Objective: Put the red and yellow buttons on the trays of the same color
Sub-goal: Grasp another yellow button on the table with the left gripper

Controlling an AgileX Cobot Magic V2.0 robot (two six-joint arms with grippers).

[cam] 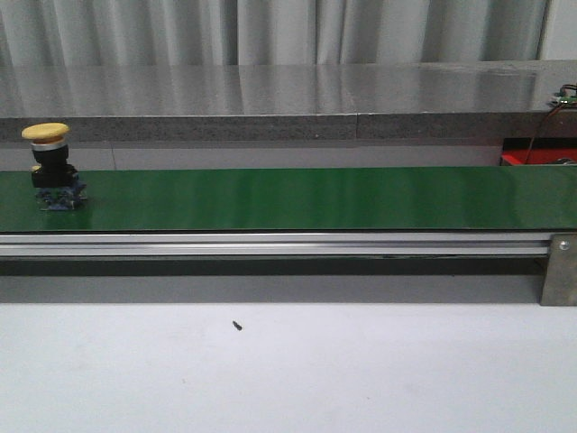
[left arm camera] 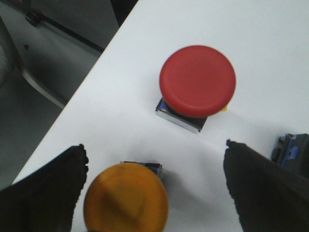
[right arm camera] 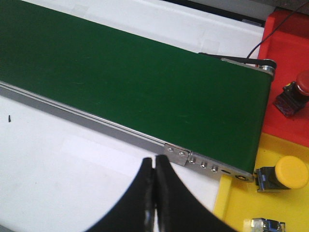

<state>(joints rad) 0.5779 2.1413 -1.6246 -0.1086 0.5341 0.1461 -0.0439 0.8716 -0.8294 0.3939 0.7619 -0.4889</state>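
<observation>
A yellow button (cam: 51,167) is seen upright at the belt's (cam: 315,198) left end. The left hand (left arm camera: 154,179) is spread above a second yellow button (left arm camera: 125,205) on the white desk (left arm camera: 270,43), a red button (left arm camera: 197,79) nearby. The right hand (right arm camera: 154,166) is pressed together, empty, near the yellow tray (right arm camera: 241,203).

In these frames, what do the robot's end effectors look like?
Only the wrist views show them. The left end effector has two broad, dark charcoal fingers with ragged, slightly serrated tips. The right end effector has glossy black fingers that curve inward to narrow points. No cables, markings or arm links are visible.
</observation>
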